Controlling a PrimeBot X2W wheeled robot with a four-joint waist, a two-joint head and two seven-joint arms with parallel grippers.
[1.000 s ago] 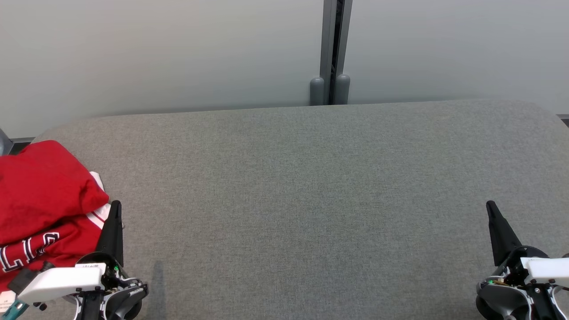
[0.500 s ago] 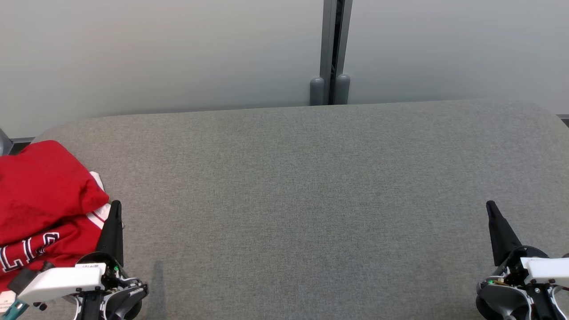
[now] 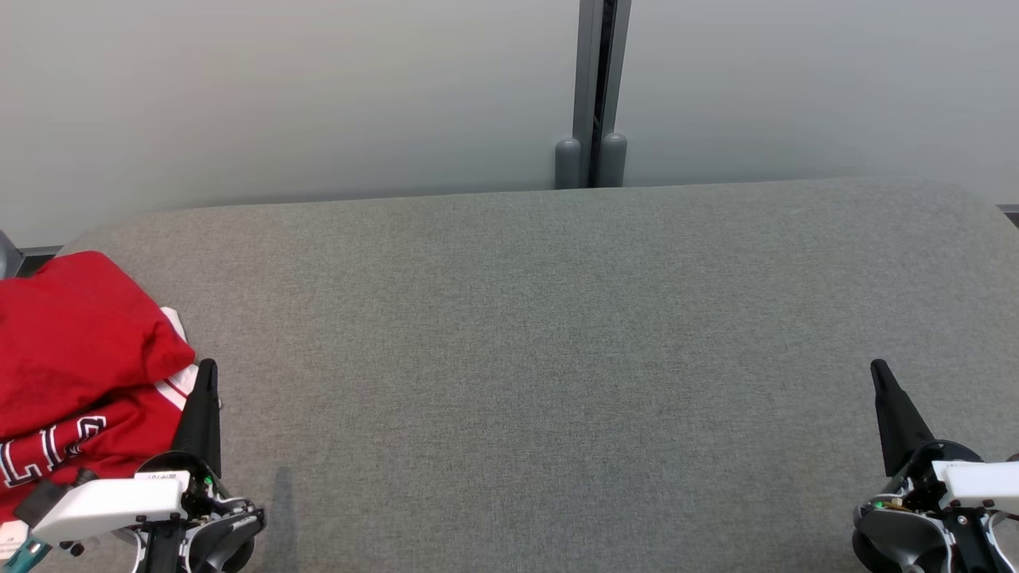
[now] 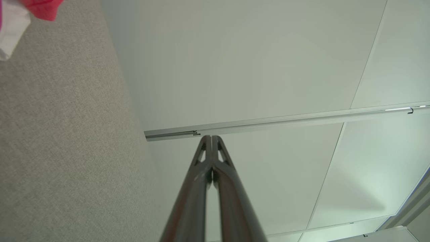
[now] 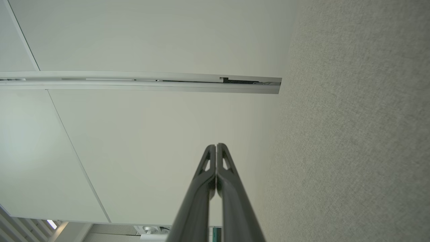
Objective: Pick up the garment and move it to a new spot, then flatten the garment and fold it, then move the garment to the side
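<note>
The garment [image 3: 76,362] is red with white trim and dark lettering, lying bunched at the left edge of the grey table [image 3: 541,342]. A red and white corner of the garment [image 4: 20,13] appears at the top left of the left wrist view. My left gripper [image 3: 208,368] stands shut just right of the garment, close to its white trim, holding nothing. In its wrist view the left gripper [image 4: 211,137] has its fingers pressed together. My right gripper [image 3: 877,368] is shut and empty at the lower right, far from the garment; the right gripper [image 5: 216,145] points at the wall.
A pale partition wall [image 3: 279,95] runs behind the table, with a grey metal post [image 3: 591,95] at its middle. The grey fabric surface stretches wide between the two grippers. The table's rounded corners lie at far left and far right.
</note>
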